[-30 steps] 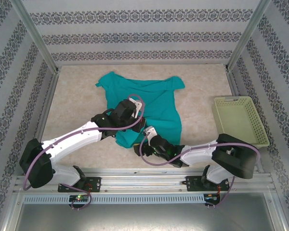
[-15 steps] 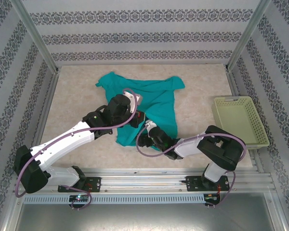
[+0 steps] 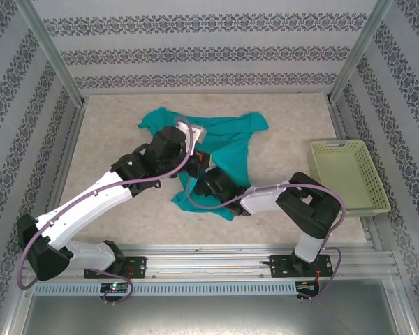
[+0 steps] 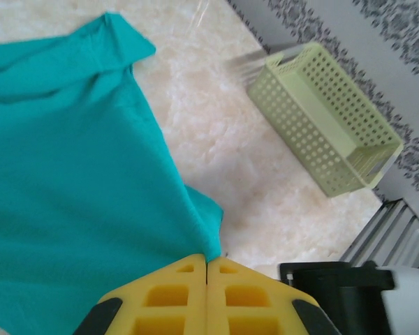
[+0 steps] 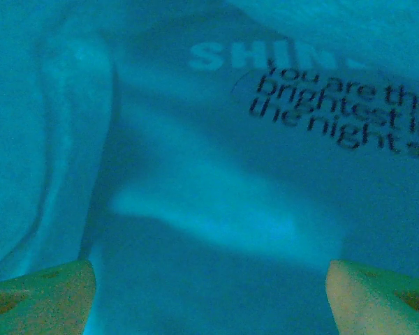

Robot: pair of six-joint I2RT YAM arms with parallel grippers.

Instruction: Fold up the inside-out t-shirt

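Since a second ago my left arm has risen and my right has slid farther from the near edge under the cloth. My left fingers (image 4: 174,293) are pressed together on an edge of the inside-out t-shirt (image 3: 230,150), which lies bunched mid-worktop (image 3: 286,139). My right fingers (image 5: 42,296) stand apart, teal cloth all round.

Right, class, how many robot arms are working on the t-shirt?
2: the left arm, from the near left, its left hand pinching the t-shirt; the right arm, from the near right, its right hand open.
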